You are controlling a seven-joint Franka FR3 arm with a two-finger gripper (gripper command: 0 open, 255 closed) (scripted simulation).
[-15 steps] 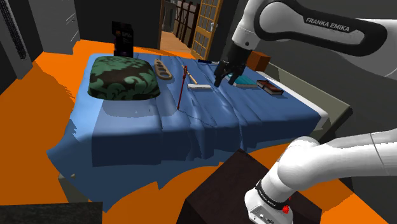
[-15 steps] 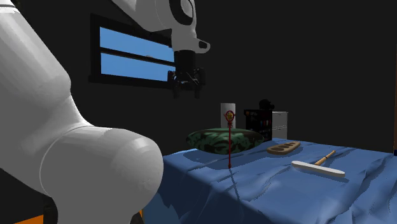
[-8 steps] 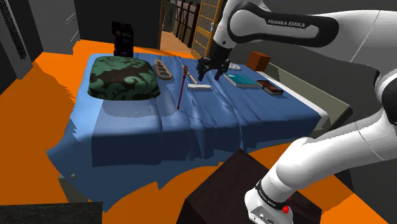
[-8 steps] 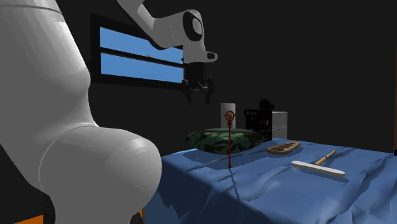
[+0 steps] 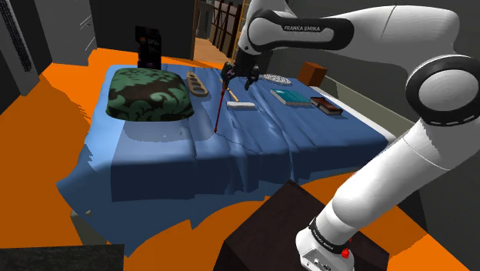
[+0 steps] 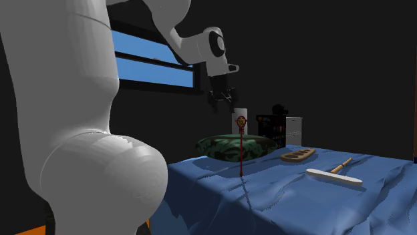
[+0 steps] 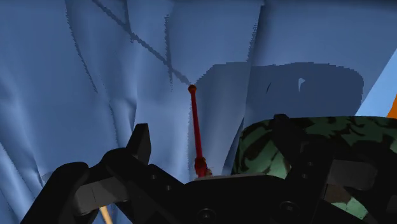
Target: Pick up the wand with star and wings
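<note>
Pincer (image 5: pixel 235 75) moved over upright wand (image 5: pixel 221 104), pointing down, fingers apart.

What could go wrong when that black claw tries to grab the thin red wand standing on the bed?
1. The wand is very thin and stands upright on the rumpled blue bedcover. A slight sideways nudge from the open gripper above it could probably topple it.
2. The green cushion lies close beside the wand, so one finger might catch on it during the descent.
</note>
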